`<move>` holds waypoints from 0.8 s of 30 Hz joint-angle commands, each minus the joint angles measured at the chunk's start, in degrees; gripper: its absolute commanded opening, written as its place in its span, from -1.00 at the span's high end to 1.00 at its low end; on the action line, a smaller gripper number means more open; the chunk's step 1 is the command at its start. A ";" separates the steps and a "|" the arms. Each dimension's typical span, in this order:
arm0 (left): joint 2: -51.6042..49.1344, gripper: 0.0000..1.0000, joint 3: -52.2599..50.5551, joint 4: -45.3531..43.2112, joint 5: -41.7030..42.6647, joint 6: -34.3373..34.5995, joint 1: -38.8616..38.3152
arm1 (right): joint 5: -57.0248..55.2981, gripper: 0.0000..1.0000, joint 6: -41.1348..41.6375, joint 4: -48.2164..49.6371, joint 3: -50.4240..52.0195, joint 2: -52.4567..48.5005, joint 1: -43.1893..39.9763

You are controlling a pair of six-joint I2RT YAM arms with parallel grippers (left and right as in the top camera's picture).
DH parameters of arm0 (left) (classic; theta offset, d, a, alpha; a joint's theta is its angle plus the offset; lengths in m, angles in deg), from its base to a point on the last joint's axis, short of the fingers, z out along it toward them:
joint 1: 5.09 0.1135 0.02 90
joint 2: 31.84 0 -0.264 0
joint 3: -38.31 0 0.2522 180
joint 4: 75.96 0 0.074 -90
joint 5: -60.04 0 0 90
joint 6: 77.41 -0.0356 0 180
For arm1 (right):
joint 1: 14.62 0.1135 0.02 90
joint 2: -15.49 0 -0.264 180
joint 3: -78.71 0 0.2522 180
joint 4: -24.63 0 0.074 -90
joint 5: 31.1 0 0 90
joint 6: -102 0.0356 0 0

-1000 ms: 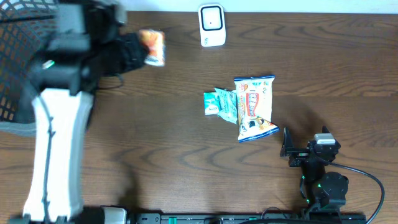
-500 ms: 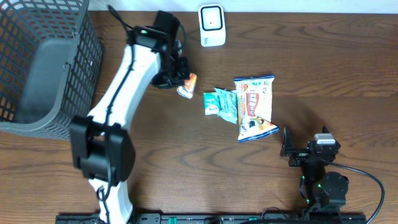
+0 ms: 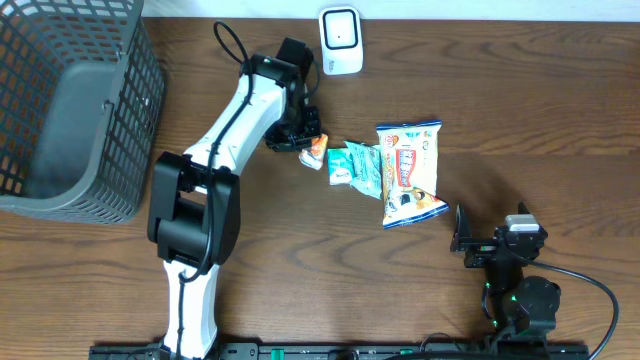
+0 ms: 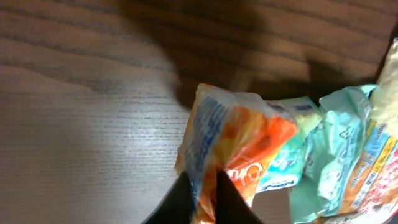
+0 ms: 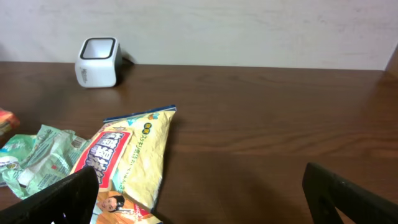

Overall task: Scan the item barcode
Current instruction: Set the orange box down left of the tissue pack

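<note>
Now | L gripper (image 3: 308, 145) pinching orange pkt (image 4: 239, 146), moved from basket (image 3: 60, 120) side down beside green pkt (image 3: 352, 165) | R gripper (image 5: 199, 186) spread wide, idle | pkt not facing scanner (image 3: 340, 40), scan prob. not ongoing

Grey wire basket (image 3: 145, 120) stands at the far-left corner of a dark wood-grain bench (image 3: 560, 100). Near the middle, a crumpled green packet (image 3: 350, 165) lies touching a yellow snack bag (image 3: 410, 170).

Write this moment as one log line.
left gripper: shut on orange packet, beside green packet | right gripper: open, empty | scanner: far edge
</note>
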 commanded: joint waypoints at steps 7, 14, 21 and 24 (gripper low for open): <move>-0.63 0.32 -0.26 0.37 0.31 0.94 -0.55 | -0.02 -0.98 0.59 -0.24 0.07 0.24 -0.26; 0.35 0.32 3.72 2.47 6.82 -0.79 1.14 | -0.02 -0.98 0.59 -0.24 0.07 0.24 -0.26; 5.64 0.32 12.79 8.50 6.71 -8.94 5.92 | -0.04 -0.98 0.59 -0.24 0.07 0.24 -0.26; 10.12 0.31 13.75 8.15 6.54 -10.34 8.72 | -0.02 -0.99 0.59 -0.24 0.07 0.24 -0.26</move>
